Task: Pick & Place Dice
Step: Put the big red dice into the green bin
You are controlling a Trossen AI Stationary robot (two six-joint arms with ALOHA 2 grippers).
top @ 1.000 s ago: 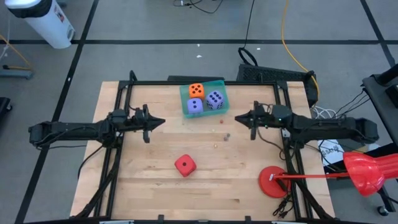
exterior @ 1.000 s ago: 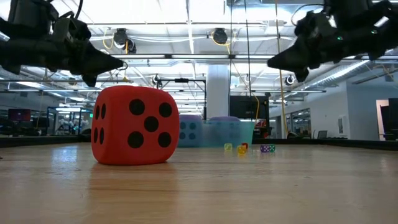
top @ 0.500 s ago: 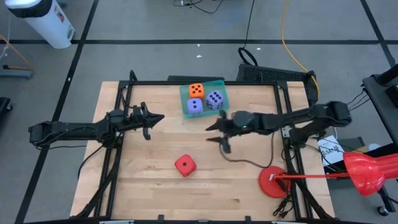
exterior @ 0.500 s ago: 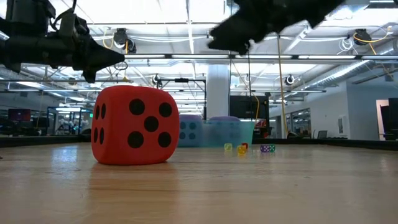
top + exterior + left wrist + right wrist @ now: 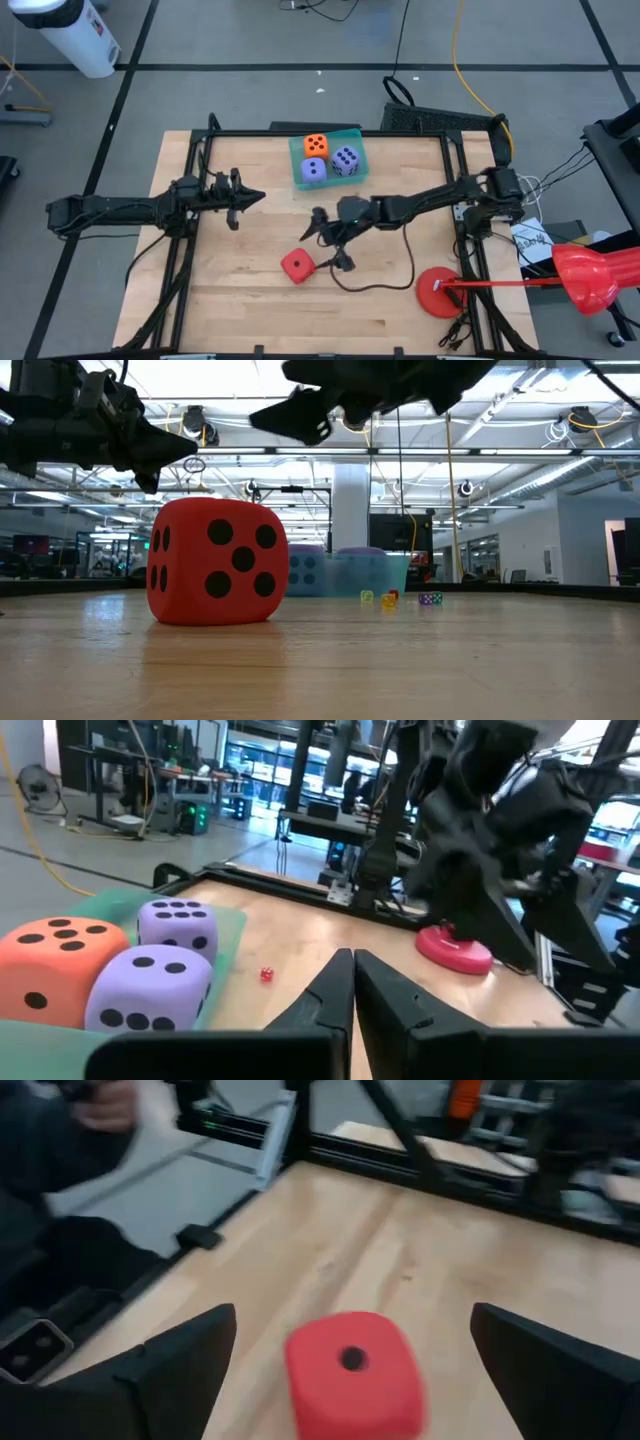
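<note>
The red die (image 5: 296,265) rests on its bottom face on the wooden table (image 5: 230,300), near the middle front; it is large in the low view (image 5: 215,560). An orange die (image 5: 316,145) and two purple dice (image 5: 313,171) (image 5: 346,160) lie in a green tray (image 5: 327,135) at the far edge. My right gripper (image 5: 322,250) hovers open just right of and above the red die (image 5: 355,1370), touching nothing. My left gripper (image 5: 255,196) hangs shut over the table's left half, fingers (image 5: 340,982) together.
A red round disc (image 5: 440,292) with a red handle lies at the near right corner. Tiny coloured dice (image 5: 390,598) are scattered mid-table. A dark cable (image 5: 385,282) loops in the air from my right arm. A black frame (image 5: 190,250) borders the table.
My right gripper has swung from the table's right side toward the left and near edge, ending beside and above the red die, and has opened wide on the way. The dice have stayed where they were.
</note>
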